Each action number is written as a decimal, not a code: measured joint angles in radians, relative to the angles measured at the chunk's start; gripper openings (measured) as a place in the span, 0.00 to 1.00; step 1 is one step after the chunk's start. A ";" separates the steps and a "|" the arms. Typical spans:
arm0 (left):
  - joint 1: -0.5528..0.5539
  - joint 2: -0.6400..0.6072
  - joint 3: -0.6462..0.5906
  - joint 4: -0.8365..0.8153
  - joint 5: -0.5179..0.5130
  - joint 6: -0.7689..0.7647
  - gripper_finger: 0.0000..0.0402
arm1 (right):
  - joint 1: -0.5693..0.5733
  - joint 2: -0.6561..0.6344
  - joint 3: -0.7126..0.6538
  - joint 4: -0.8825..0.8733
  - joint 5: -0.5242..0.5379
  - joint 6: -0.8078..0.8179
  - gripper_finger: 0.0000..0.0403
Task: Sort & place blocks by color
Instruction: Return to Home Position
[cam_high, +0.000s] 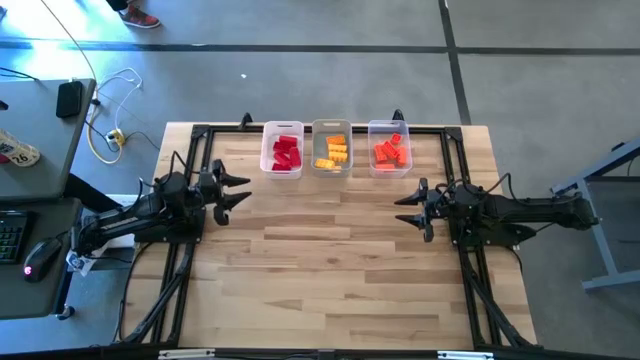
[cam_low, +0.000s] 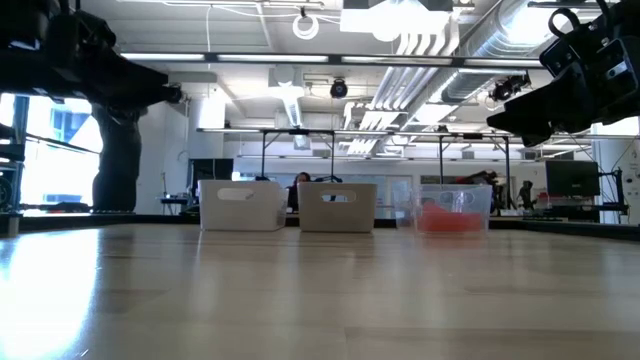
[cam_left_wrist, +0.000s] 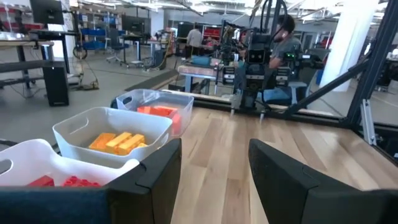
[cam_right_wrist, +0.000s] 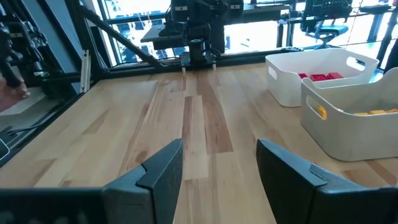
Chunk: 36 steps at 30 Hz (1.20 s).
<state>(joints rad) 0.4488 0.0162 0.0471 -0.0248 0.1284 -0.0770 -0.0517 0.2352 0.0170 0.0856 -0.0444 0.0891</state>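
**Q:** State of the claws?

**A:** The left claw (cam_high: 236, 192) has its fingers spread, with nothing between them. The right claw (cam_high: 408, 208) is the same: parted and empty.

**Q:** Their positions?

**A:** Both hang above the table (cam_high: 330, 270), touching nothing. The left claw is over the left side and points right. The right claw is over the right side and points left, slightly nearer than its partner. Each is near the bin row but clear of it.

**Q:** The bins?

**A:** Three stand side by side along the far edge, at its middle. They are the left bin (cam_high: 283, 125), the middle bin (cam_high: 332, 124) and the right bin (cam_high: 388, 125).

**Q:** And the blocks?

**A:** The red blocks (cam_high: 285, 153) lie in the left bin. The yellow blocks (cam_high: 333, 152) are in the middle bin, and the orange-red blocks (cam_high: 391, 152) are in the right bin. Each colour is heaped loosely in its own bin. I could not get an exact count.

**Q:** Anything further out?

**A:** The left wrist view shows a person (cam_left_wrist: 283, 38) among equipment beyond the table's right side.
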 joint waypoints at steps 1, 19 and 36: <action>0.000 0.001 0.000 0.001 0.000 -0.006 0.44 | 0.000 0.000 0.000 0.000 0.000 0.000 0.47; 0.000 0.002 0.000 -0.004 0.000 0.009 0.44 | 0.000 0.000 0.000 0.000 0.000 0.000 0.47; 0.000 0.002 -0.001 -0.004 0.000 0.009 0.44 | 0.000 0.000 0.000 0.000 0.000 0.000 0.47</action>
<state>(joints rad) 0.4488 0.0177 0.0463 -0.0292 0.1280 -0.0677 -0.0517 0.2352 0.0170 0.0854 -0.0444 0.0891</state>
